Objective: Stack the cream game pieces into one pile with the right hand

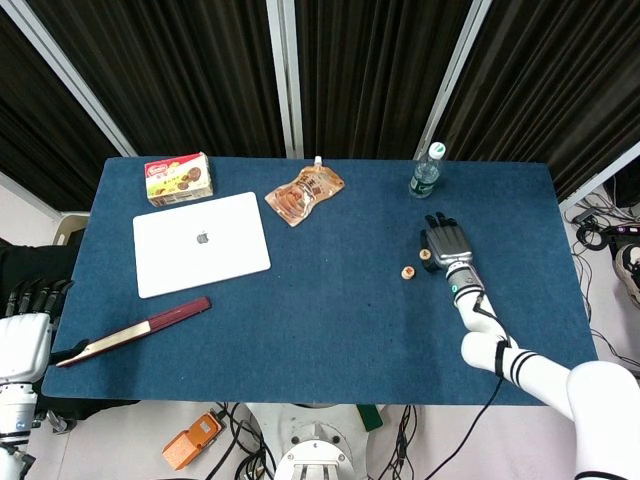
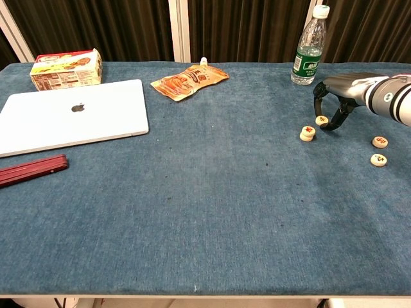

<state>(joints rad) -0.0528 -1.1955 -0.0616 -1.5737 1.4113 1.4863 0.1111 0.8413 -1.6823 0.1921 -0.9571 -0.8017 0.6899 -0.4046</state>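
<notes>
My right hand [image 2: 335, 102] hovered low over the blue table [image 2: 212, 212], fingers arched downward and spread, straddling one cream piece [image 2: 322, 120] near the water bottle [image 2: 307, 47]. Fingertips [image 2: 332, 126] sat at the cloth just beside that piece; whether they actually pinched it, I could not tell. A short cream stack [image 2: 307, 133] stood just left of it. Two more cream pieces [image 2: 379, 142] lay apart to the right. My left hand [image 1: 25, 335] hung off the table's left edge, grip unclear.
</notes>
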